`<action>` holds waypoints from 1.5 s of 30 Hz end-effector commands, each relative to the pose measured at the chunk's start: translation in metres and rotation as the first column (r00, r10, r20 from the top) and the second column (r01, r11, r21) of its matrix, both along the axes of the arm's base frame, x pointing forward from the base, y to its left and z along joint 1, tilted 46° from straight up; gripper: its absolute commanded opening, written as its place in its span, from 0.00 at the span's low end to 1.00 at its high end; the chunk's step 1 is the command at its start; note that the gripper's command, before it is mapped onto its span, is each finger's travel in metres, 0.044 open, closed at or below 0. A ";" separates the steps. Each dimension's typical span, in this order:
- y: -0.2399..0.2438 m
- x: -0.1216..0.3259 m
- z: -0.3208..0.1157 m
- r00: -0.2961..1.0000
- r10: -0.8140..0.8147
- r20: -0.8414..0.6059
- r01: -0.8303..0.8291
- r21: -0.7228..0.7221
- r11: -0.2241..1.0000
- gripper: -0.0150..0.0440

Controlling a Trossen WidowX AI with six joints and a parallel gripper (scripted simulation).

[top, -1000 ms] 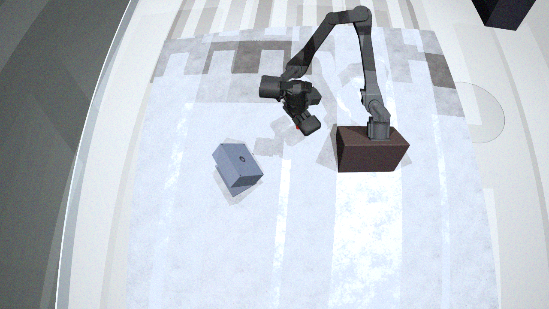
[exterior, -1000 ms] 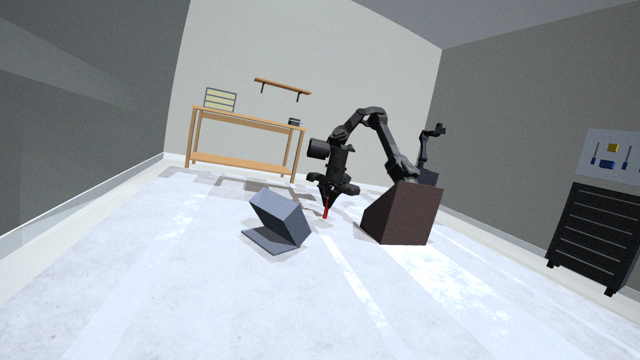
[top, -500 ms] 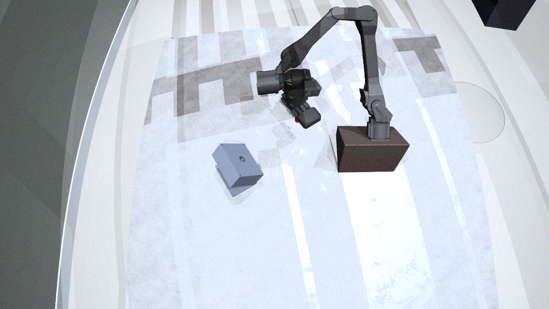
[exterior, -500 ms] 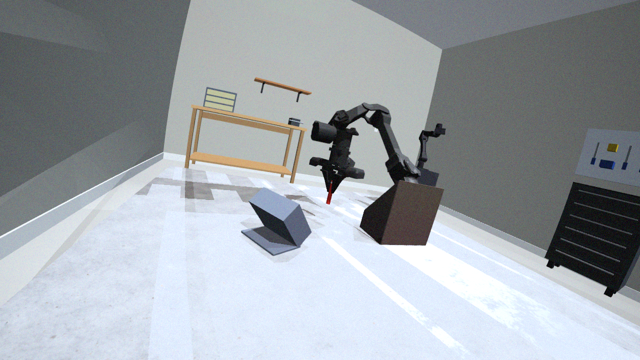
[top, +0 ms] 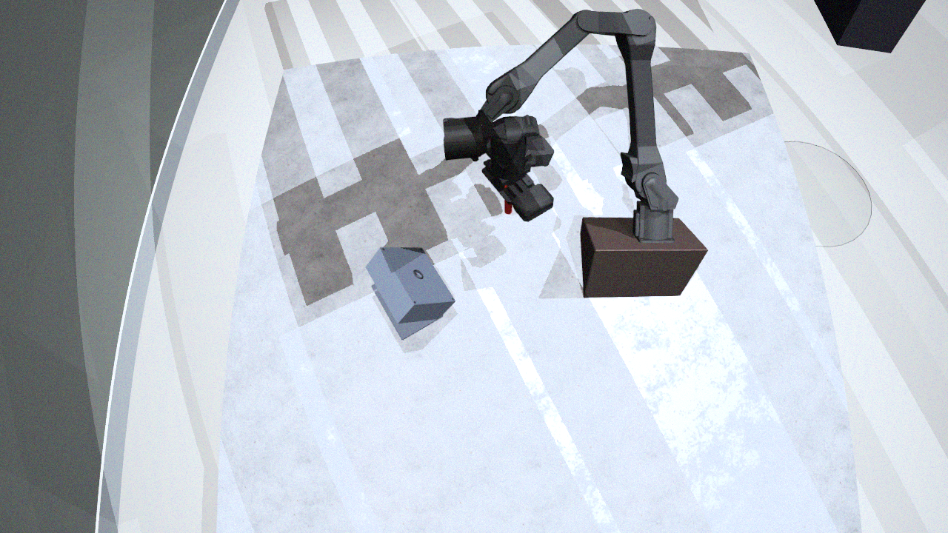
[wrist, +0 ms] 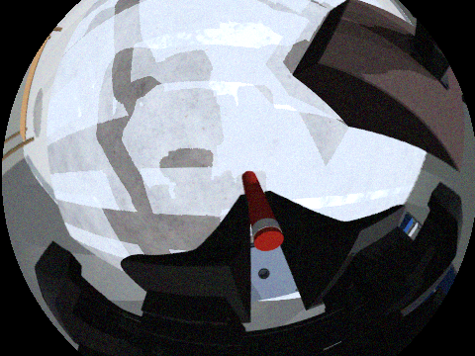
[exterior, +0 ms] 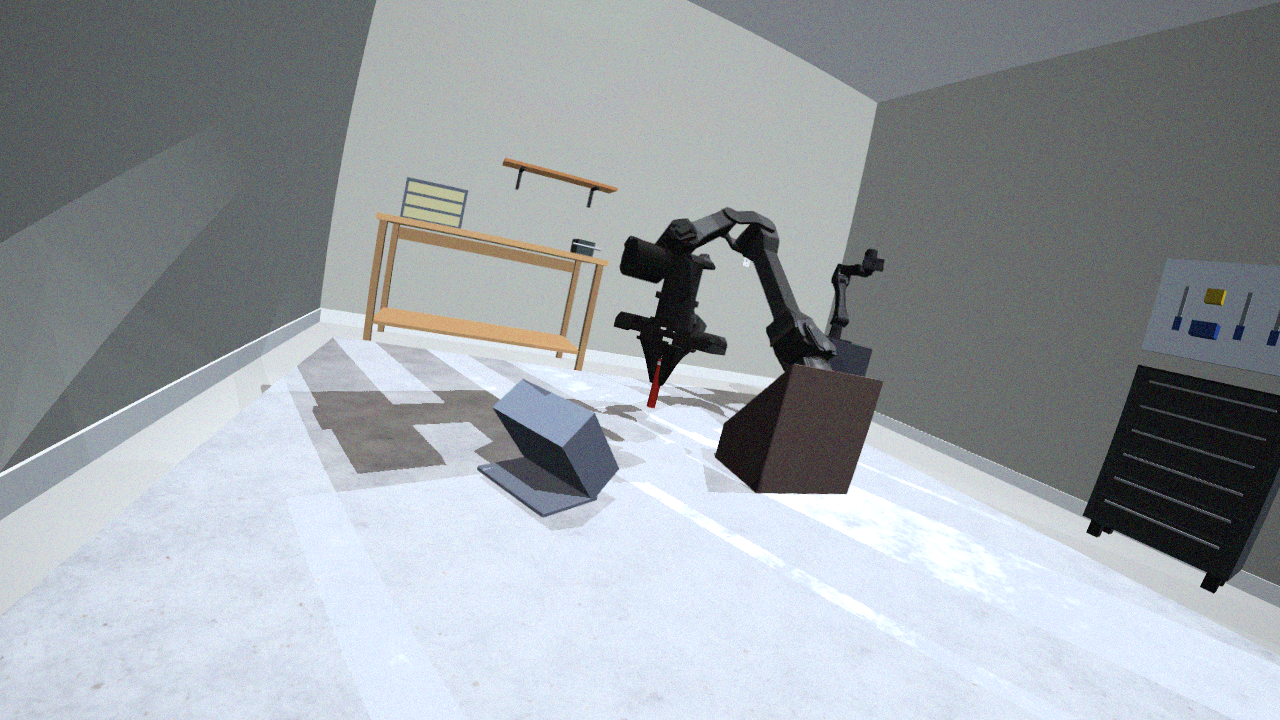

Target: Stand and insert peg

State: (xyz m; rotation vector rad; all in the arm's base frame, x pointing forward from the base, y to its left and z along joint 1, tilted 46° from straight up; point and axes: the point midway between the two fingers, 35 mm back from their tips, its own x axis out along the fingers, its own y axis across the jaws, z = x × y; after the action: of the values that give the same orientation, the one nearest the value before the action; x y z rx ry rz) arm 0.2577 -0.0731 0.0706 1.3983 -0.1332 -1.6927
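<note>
The red peg (top: 507, 206) (exterior: 655, 386) (wrist: 259, 212) hangs upright between my fingers, banded end up at the fingers and plain end down, a little above the table. My gripper (top: 515, 198) (exterior: 663, 360) (wrist: 255, 198) is shut on its upper part. The grey sloped panel (top: 412, 290) (exterior: 550, 437) stands to the front left of the gripper, apart from it. Its hole (top: 418, 274) shows in the sloped face in the top view. The panel is partly in the wrist view.
The brown base block (top: 636, 261) (exterior: 796, 429) (wrist: 390, 93) carrying the arm stands to the right of the gripper. A wooden workbench (exterior: 483, 286) and a black drawer cabinet (exterior: 1181, 465) stand far off by the walls.
</note>
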 end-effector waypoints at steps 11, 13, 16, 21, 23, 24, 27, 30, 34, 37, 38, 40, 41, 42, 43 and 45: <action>0.010 0.007 -0.013 0.994 0.103 0.019 -0.104 0.080 0.991 0.25; 0.011 0.008 -0.014 0.993 0.118 0.023 -0.120 0.090 0.989 0.25; 0.013 0.010 -0.017 0.989 0.142 0.030 -0.144 0.104 0.984 0.25; 0.017 0.014 -0.020 0.982 0.182 0.043 -0.186 0.125 0.975 0.25; 0.018 0.015 -0.021 0.979 0.198 0.049 -0.203 0.133 0.970 0.25; 0.019 0.016 -0.022 0.977 0.207 0.052 -0.212 0.137 0.968 0.25; 0.021 0.018 -0.023 0.971 0.231 0.062 -0.238 0.147 0.960 0.25; 0.023 0.020 -0.025 0.964 0.257 0.072 -0.265 0.157 0.951 0.25; 0.026 0.023 -0.027 0.953 0.290 0.086 -0.301 0.168 0.939 0.25; 0.028 0.025 -0.028 0.944 0.316 0.098 -0.329 0.175 0.928 0.25; 0.029 0.026 -0.028 0.940 0.325 0.101 -0.338 0.177 0.924 0.25; 0.030 0.028 -0.029 0.933 0.342 0.109 -0.357 0.180 0.917 0.25; 0.031 0.028 -0.029 0.930 0.350 0.113 -0.366 0.182 0.913 0.25; 0.032 0.029 -0.029 0.926 0.359 0.117 -0.375 0.183 0.909 0.25; 0.033 0.030 -0.029 0.922 0.367 0.121 -0.385 0.185 0.904 0.25; 0.034 0.031 -0.030 0.914 0.385 0.130 -0.403 0.187 0.896 0.25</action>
State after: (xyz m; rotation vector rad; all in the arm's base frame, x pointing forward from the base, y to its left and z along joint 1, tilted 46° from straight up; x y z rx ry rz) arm 0.2882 -0.0411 0.0417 1.5317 0.2487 -1.3661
